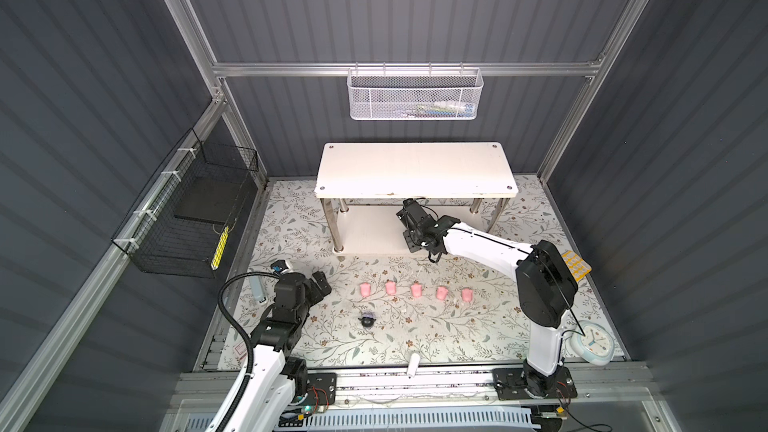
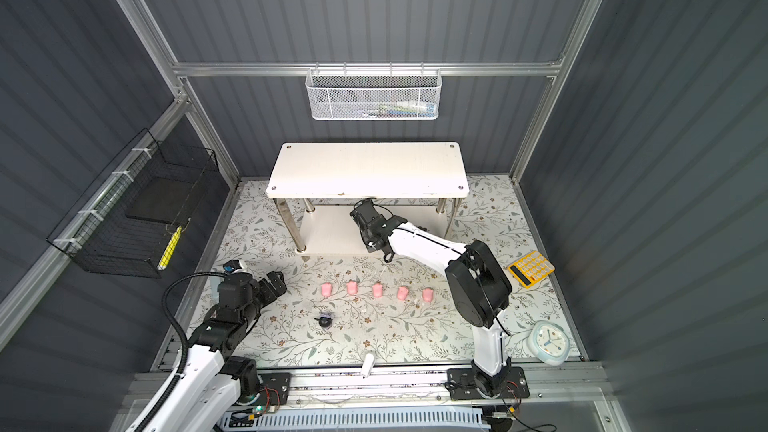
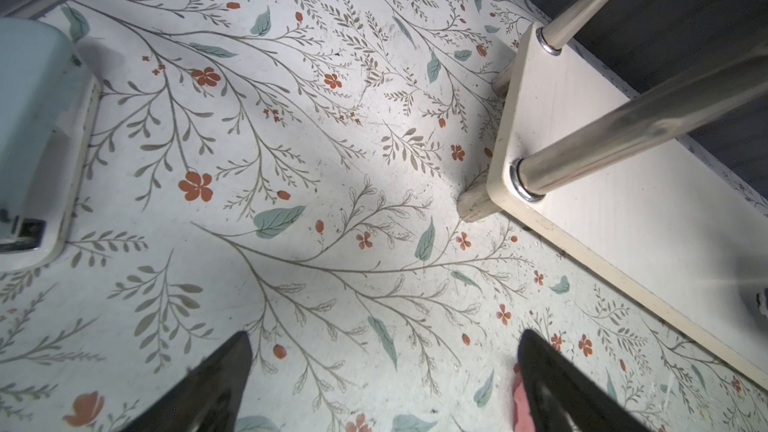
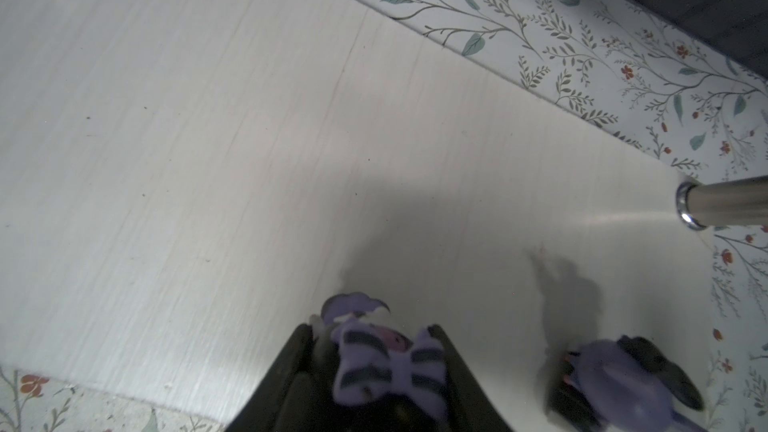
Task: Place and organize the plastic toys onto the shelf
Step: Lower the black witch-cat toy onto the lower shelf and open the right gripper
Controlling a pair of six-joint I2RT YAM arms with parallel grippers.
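So far one lilac toy [image 4: 623, 380] sits on the shelf [image 4: 249, 160], lower board; the right gripper [image 4: 370, 330] clamps a second lilac toy [image 4: 386, 367] beside it. Five pink toys [image 1: 416, 290] and a dark-headed toy [image 1: 367, 320] wait on the counter [image 1: 374, 347]; the left gripper [image 1: 322, 284] gapes empty

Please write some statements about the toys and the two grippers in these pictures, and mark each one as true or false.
1. Five pink toys are in a row on the table. True.
2. The right gripper is empty. False: it is shut on a striped purple toy above the lower board of the shelf.
3. The left gripper is open and holds nothing. True.
4. Every purple toy is on the shelf. False: a black-capped toy lies on the table.
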